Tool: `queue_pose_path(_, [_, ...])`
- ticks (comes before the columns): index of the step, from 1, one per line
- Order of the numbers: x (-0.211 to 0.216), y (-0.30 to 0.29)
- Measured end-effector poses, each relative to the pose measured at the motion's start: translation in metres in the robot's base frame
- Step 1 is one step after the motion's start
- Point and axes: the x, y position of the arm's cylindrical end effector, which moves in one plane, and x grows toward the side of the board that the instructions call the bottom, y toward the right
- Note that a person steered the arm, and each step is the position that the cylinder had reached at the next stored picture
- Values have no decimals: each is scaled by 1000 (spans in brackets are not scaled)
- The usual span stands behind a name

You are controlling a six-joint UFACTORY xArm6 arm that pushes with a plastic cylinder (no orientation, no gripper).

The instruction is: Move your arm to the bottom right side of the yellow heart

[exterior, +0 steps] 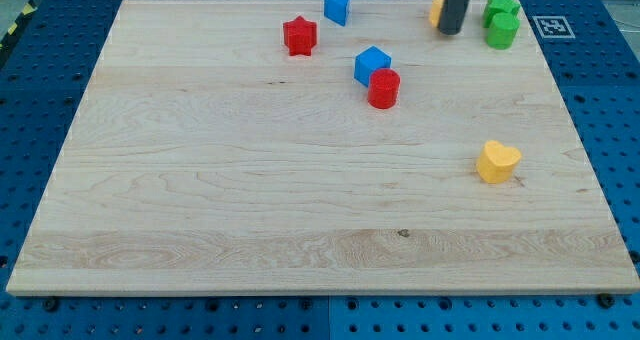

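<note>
A: So, from the one camera view, where does my tip (452, 31) stand?

B: At the view's top, right of centre, on the wooden board (250, 200). The dark rod comes down from the top edge, and its end sits just beside an orange-yellow block (437, 9), which it half hides, so that block's shape cannot be made out. Whether they touch I cannot tell.

A: And the pincer, wide or narrow?

B: The arm ends in the plain rod alone, so it has no opening to judge and holds nothing.

A: Where is the yellow heart (497, 162)?

B: At the view's right, about halfway down the board, lying alone. My tip is well apart from it, up toward the top and a little to its left.

A: What else lies near the rod?

B: Just to its right, two green blocks touching each other: a green star (502, 7) above and a rounder green block (502, 30) below.

A: And the others?

B: A blue block (338, 7) at the top centre, a red star (299, 35) to its lower left, then a blue cube (372, 65) touching a red cylinder (384, 88) at its lower right. Off the board's top right corner, a black-and-white marker (553, 26) lies on the blue pegboard (40, 70)
</note>
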Motion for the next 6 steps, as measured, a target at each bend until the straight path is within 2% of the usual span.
queue_pose_path(1, [0, 6])
queue_pose_path(2, [19, 7])
queue_pose_path(3, [63, 38])
queue_pose_path(4, [127, 79])
queue_pose_path(6, [262, 96])
